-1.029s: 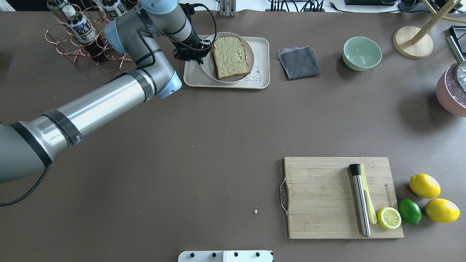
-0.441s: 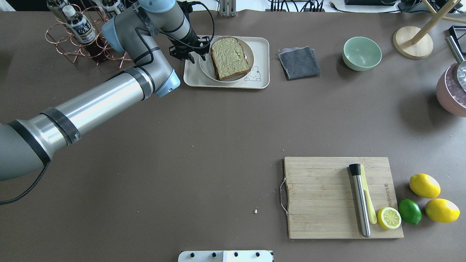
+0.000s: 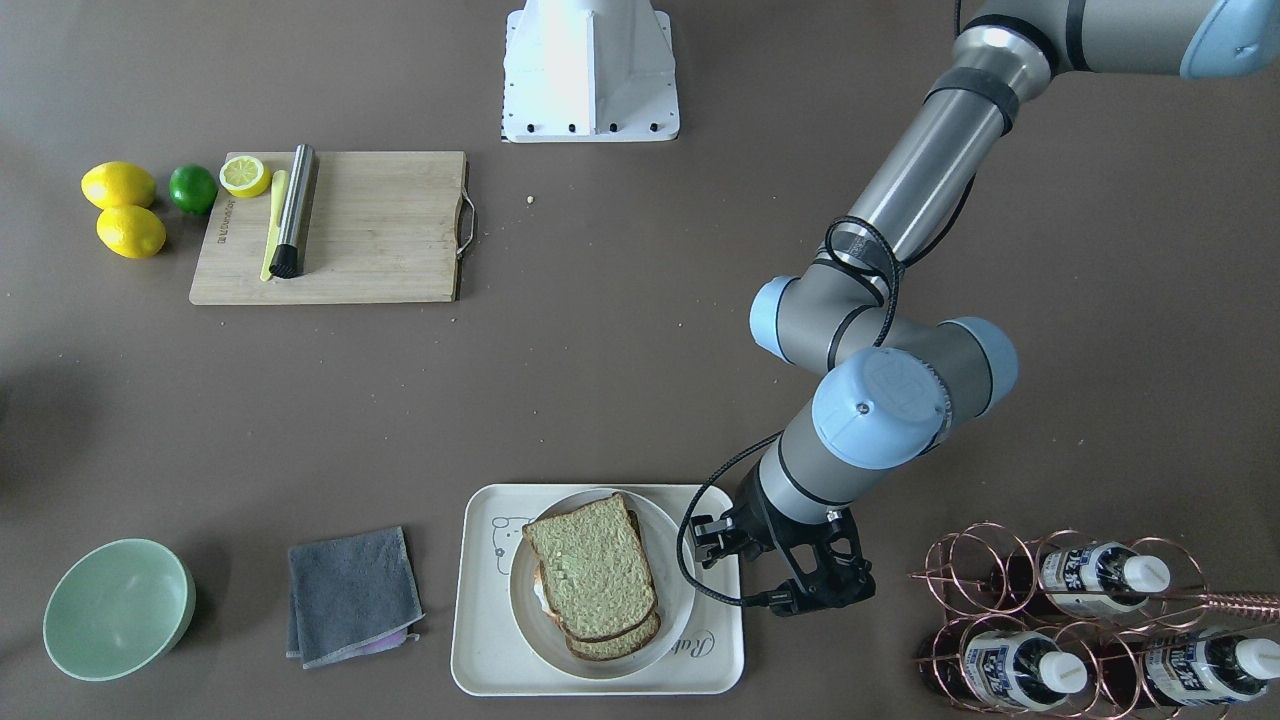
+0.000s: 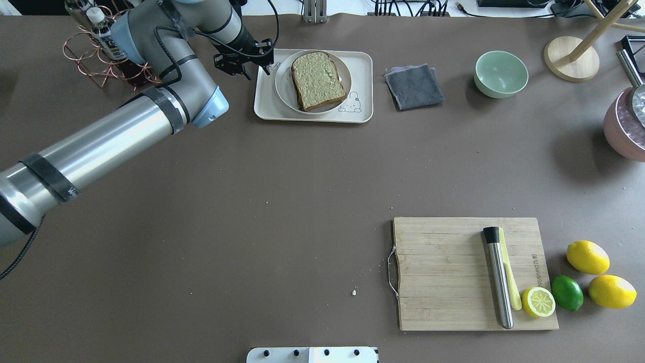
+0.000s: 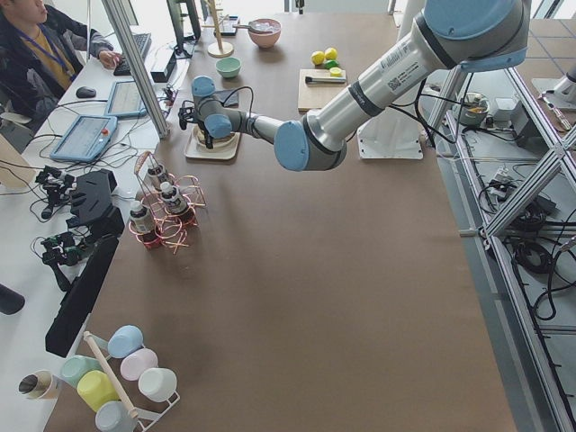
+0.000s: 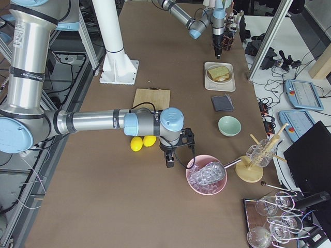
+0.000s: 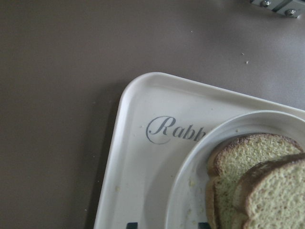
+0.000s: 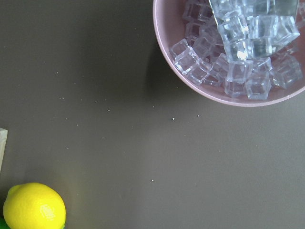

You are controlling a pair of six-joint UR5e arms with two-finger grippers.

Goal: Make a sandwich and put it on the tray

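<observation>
The sandwich (image 4: 318, 79), two wholegrain slices stacked with only a sliver of egg white showing between them, lies on the round white plate (image 4: 282, 91) on the cream tray (image 4: 360, 65). It also shows in the front view (image 3: 592, 565) and the left wrist view (image 7: 267, 191). My left gripper (image 4: 247, 63) is open and empty, just off the tray's left edge above the table. My right gripper (image 6: 169, 164) shows only in the right side view, near the pink ice bowl (image 6: 207, 178). It is open.
A copper bottle rack (image 4: 101, 45) stands close behind my left arm. A grey cloth (image 4: 414, 86) and a green bowl (image 4: 501, 73) lie right of the tray. A wooden cutting board (image 4: 443, 275) holds a steel muddler and a lemon half; whole lemons and a lime lie beside it.
My left gripper has drawn back from the plate's edge to the left, off the tray, and the arm has swung left. The sandwich, plate and tray have stayed put.
</observation>
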